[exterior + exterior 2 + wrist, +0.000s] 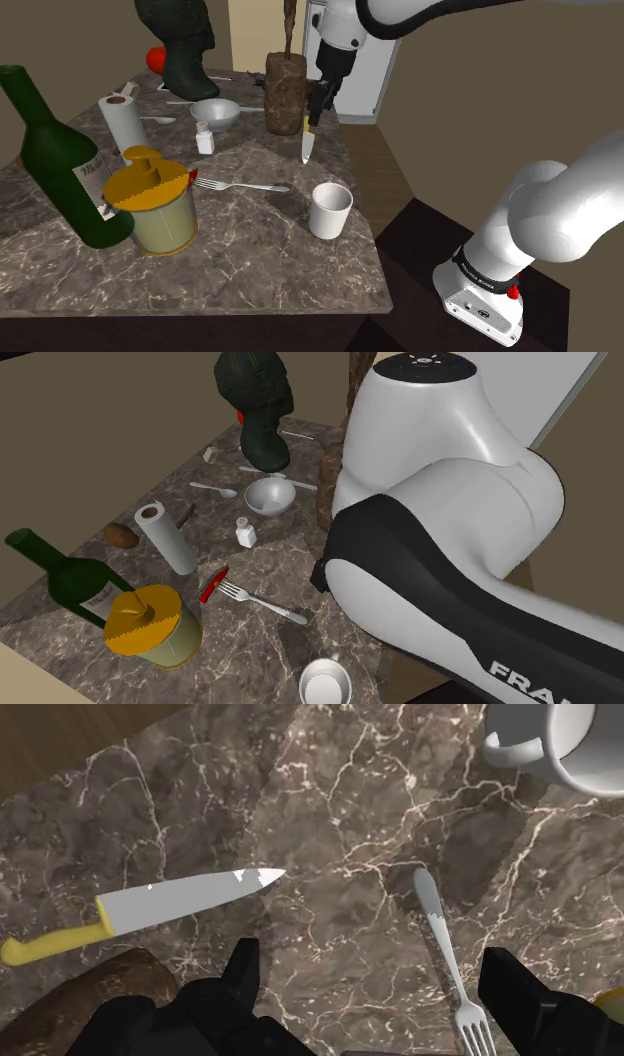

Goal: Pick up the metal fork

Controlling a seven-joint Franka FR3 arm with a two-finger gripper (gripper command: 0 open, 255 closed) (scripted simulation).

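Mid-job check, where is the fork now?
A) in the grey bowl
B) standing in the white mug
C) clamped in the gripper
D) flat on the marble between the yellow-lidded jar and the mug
D: the fork lies flat on the marble top, tines by the yellow-lidded jar, handle toward the white mug.

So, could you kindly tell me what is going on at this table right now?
The white Franka arm is going for the metal fork, which lies flat on the marble table between a yellow-lidded container and a white mug. Its gripper hovers above the table, jaws open and holding nothing. In the wrist view the fork's handle lies below the gap between the jaws, with a yellow-handled knife off to the other side. Nothing is grasped yet.
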